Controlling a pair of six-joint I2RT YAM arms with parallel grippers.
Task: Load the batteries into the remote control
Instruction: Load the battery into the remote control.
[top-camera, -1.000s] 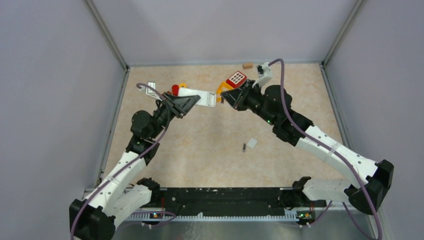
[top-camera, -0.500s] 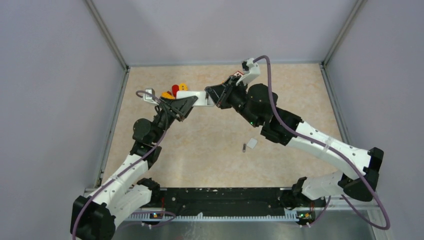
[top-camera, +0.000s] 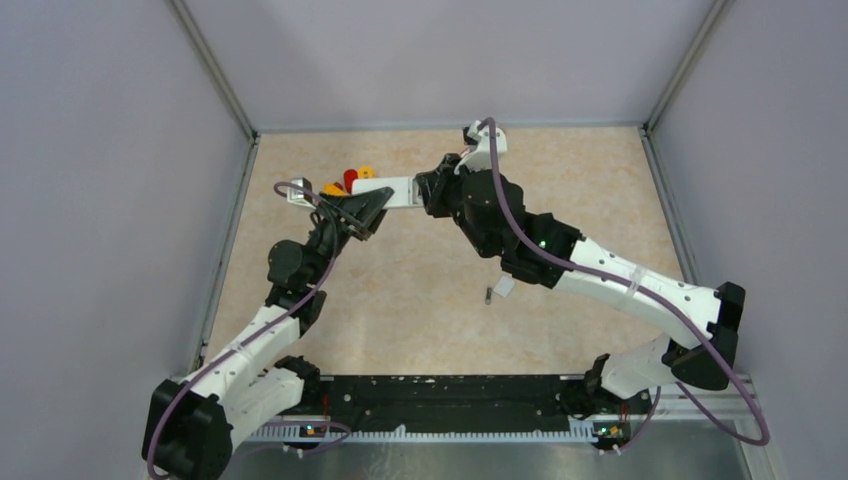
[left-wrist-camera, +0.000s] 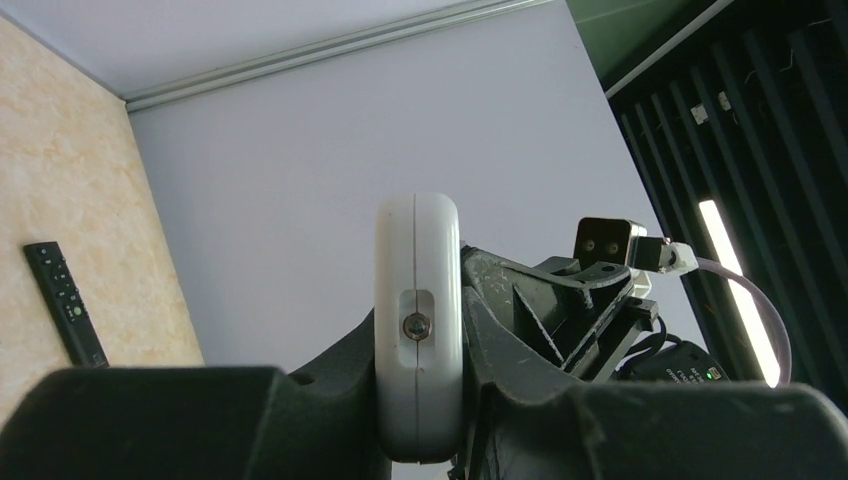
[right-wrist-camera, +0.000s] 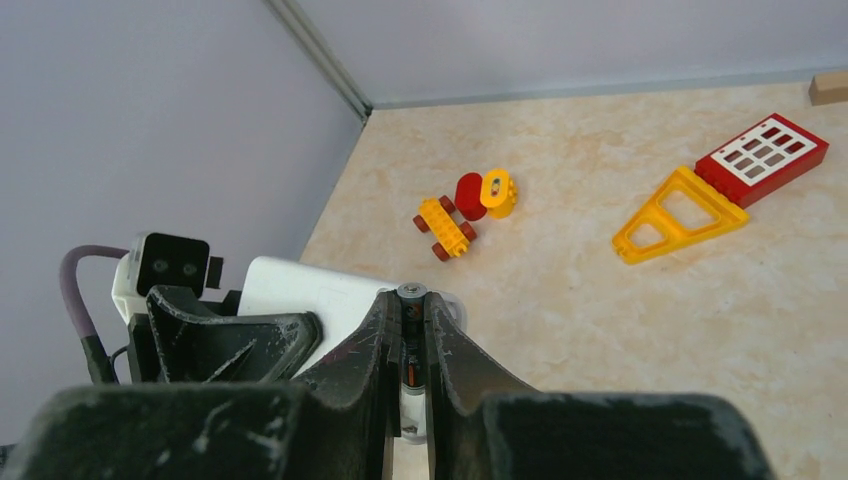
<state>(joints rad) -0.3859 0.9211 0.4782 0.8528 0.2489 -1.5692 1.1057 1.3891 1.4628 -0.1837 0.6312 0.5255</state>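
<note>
My left gripper (top-camera: 372, 203) (left-wrist-camera: 418, 385) is shut on the white remote control (top-camera: 392, 189) (left-wrist-camera: 418, 300) and holds it above the table. End-on in the left wrist view, the remote stands between the fingers. My right gripper (top-camera: 432, 192) (right-wrist-camera: 410, 325) is shut on a dark battery (right-wrist-camera: 411, 294) with a metal end. That battery's tip sits over the right end of the white remote (right-wrist-camera: 315, 293); whether they touch I cannot tell. Another dark battery (top-camera: 487, 295) lies on the table beside a small white cover (top-camera: 505, 287).
A yellow toy car (right-wrist-camera: 445, 227), a red cylinder (right-wrist-camera: 468, 195) and a yellow brick (right-wrist-camera: 497, 192) lie behind the remote. A yellow triangle (right-wrist-camera: 675, 212), red window block (right-wrist-camera: 762, 158) and wooden block (right-wrist-camera: 828, 88) lie further right. A black remote (left-wrist-camera: 65, 300) lies on the table.
My right arm has swung left with the battery until its fingertips reached the white remote's right end. The left gripper, still holding the remote, stayed in about the same place.
</note>
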